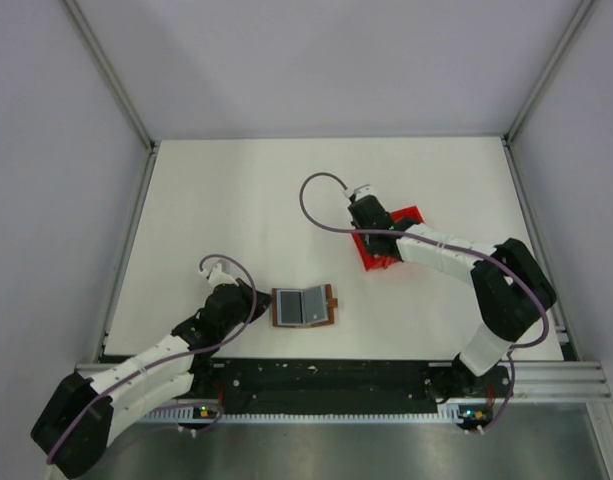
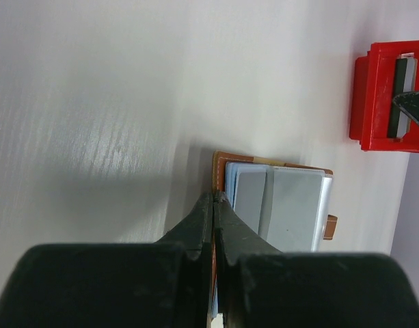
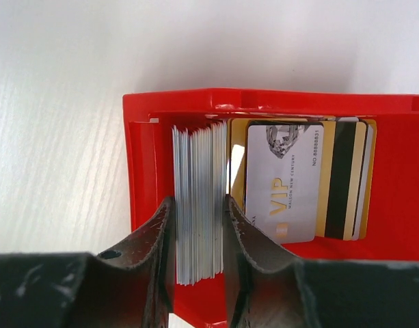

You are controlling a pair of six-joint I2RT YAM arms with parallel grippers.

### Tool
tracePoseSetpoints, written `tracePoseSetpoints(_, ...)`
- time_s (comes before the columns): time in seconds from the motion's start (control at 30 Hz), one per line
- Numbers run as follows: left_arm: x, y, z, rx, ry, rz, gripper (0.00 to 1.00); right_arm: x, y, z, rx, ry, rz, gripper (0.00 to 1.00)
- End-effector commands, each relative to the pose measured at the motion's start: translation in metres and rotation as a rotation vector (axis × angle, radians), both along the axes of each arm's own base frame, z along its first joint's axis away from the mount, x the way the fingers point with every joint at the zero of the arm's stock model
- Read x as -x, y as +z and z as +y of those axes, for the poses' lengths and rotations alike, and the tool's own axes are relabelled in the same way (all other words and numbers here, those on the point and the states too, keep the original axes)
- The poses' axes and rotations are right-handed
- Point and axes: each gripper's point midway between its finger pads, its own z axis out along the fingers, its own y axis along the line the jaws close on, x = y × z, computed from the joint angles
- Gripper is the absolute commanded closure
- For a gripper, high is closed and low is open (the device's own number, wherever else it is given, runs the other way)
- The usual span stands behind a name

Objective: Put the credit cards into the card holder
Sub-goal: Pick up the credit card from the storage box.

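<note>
While both arms are only caught together in the overhead view, the card holder (image 1: 302, 306) is seen lying open on the bench (image 1: 216, 200). The left end effector (image 1: 252, 300) is held low at its left edge. The right arm is bent elbow-out, with the right end effector (image 1: 371, 222) dipped into the red bin (image 1: 372, 257).

From the left wrist, the holder's brown edge is shown pinched tight, grey pockets up.

From the right wrist, pale credit cards (image 3: 199, 171) stood on edge in the bin are seen clamped from both sides. A VIP card (image 3: 284, 181) is laid flat beside them on some gold and dark ones.
</note>
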Motion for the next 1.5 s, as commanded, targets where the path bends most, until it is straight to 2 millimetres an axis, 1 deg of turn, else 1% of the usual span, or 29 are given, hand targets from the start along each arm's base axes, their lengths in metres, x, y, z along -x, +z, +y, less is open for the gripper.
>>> tracePoseSetpoints(0.0,-0.004,0.003,-0.001,0.005,-0.002,-0.031,1.0,0.003,0.021,0.027,-0.121,0.082,0.001,0.77)
tracePoseSetpoints(0.07,-0.005,0.005,-0.001,0.006,-0.002,-0.035,1.0,0.006,0.018,0.028,-0.124,0.086,0.019,0.73)
tracePoseSetpoints(0.13,-0.006,0.007,-0.001,0.003,0.0,-0.035,1.0,0.008,0.018,0.028,-0.131,0.082,0.025,0.65)
tracePoseSetpoints(0.17,-0.007,0.008,-0.001,0.0,0.002,-0.035,1.0,0.009,0.019,0.029,-0.144,0.078,0.027,0.59)
tracePoseSetpoints(0.2,-0.008,0.009,-0.001,-0.002,0.004,-0.036,1.0,0.01,0.02,0.03,-0.152,0.079,0.027,0.56)
tracePoseSetpoints(0.27,-0.009,0.014,-0.002,-0.004,0.002,-0.032,1.0,0.008,0.026,0.03,-0.17,0.071,0.018,0.51)
tracePoseSetpoints(0.33,-0.012,0.02,-0.002,-0.015,0.004,-0.031,1.0,0.006,0.036,0.032,-0.218,0.065,0.022,0.49)
tracePoseSetpoints(0.4,-0.014,0.023,0.0,-0.039,0.011,-0.018,1.0,0.004,0.046,0.035,-0.278,0.066,0.025,0.45)
tracePoseSetpoints(0.47,-0.016,0.027,0.001,-0.052,0.019,-0.009,1.0,-0.001,0.05,0.034,-0.335,0.057,0.042,0.44)
tracePoseSetpoints(0.53,-0.019,0.03,0.001,-0.049,0.024,-0.011,1.0,-0.004,0.048,0.031,-0.383,0.043,0.075,0.44)
tracePoseSetpoints(0.57,-0.015,0.024,0.003,-0.068,0.024,0.023,1.0,-0.004,0.045,0.03,-0.4,0.038,0.093,0.43)
tracePoseSetpoints(0.6,-0.015,0.024,0.003,-0.074,0.026,0.033,1.0,-0.007,0.044,0.026,-0.41,0.023,0.099,0.43)
tracePoseSetpoints(0.67,-0.014,0.021,0.005,-0.085,0.03,0.059,1.0,-0.006,0.038,0.03,-0.462,0.031,0.15,0.43)
tracePoseSetpoints(0.8,-0.012,0.02,0.007,-0.099,0.035,0.086,1.0,-0.004,0.028,0.033,-0.499,0.05,0.209,0.43)
tracePoseSetpoints(0.9,-0.013,0.018,0.01,-0.118,0.044,0.1,1.0,0.002,0.024,0.045,-0.558,0.081,0.262,0.43)
tracePoseSetpoints(1.0,-0.014,0.02,0.01,-0.127,0.042,0.108,1.0,0.005,0.014,0.05,-0.568,0.091,0.304,0.43)
tracePoseSetpoints(1.07,-0.016,0.021,0.009,-0.127,0.042,0.108,1.0,0.003,0.008,0.048,-0.563,0.076,0.317,0.43)
tracePoseSetpoints(1.13,-0.016,0.022,0.009,-0.128,0.041,0.108,1.0,0.002,0.008,0.046,-0.569,0.07,0.32,0.43)
tracePoseSetpoints(1.27,-0.018,0.023,0.009,-0.129,0.041,0.106,1.0,-0.001,0.014,0.044,-0.594,0.069,0.318,0.43)
tracePoseSetpoints(1.47,-0.025,0.025,0.005,-0.126,0.032,0.106,1.0,0.001,0.035,0.056,-0.667,0.126,0.321,0.44)
